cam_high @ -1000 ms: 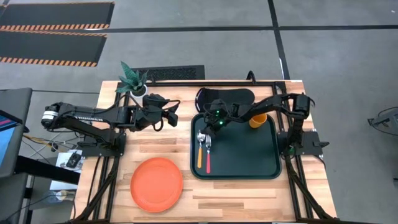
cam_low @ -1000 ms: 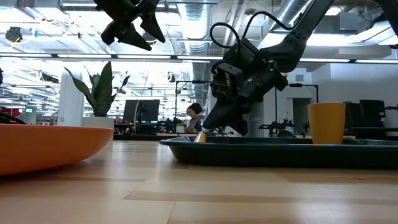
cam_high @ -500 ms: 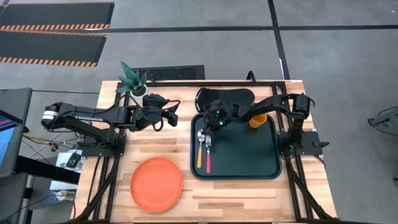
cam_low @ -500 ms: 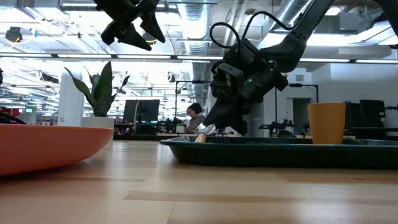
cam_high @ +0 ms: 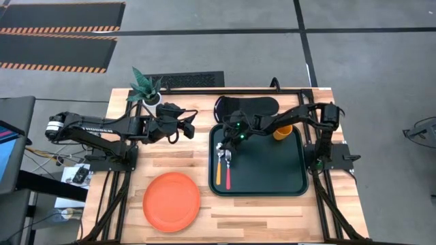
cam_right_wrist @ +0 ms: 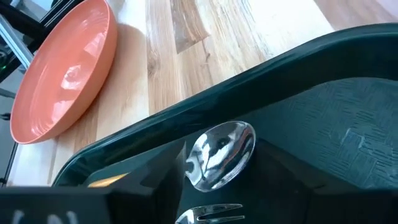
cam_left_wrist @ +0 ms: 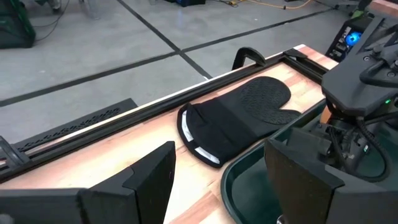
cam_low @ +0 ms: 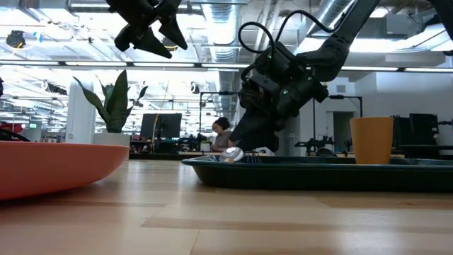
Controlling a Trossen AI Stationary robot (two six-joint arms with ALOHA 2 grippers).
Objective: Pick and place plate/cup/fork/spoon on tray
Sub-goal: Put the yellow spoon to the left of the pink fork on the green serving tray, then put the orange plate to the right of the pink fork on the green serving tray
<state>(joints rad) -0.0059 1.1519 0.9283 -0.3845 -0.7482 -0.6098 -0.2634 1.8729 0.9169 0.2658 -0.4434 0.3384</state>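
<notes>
The dark tray holds the orange cup upright at its far edge. The spoon and the red-handled fork lie side by side along the tray's left side. My right gripper is open just above the tray's far left corner, with a finger on each side of the spoon's bowl and clear of it. The orange-red plate rests on the table near the front, left of the tray. My left gripper hangs open above the table, left of the tray.
A black oven mitt lies behind the tray at the far edge. A potted plant stands at the far left corner. Bare wood shows between the plate and the tray and along the front edge.
My right gripper has opened and let go of the spoon. The spoon's bowl end has dropped and now lies on the tray beside the fork.
</notes>
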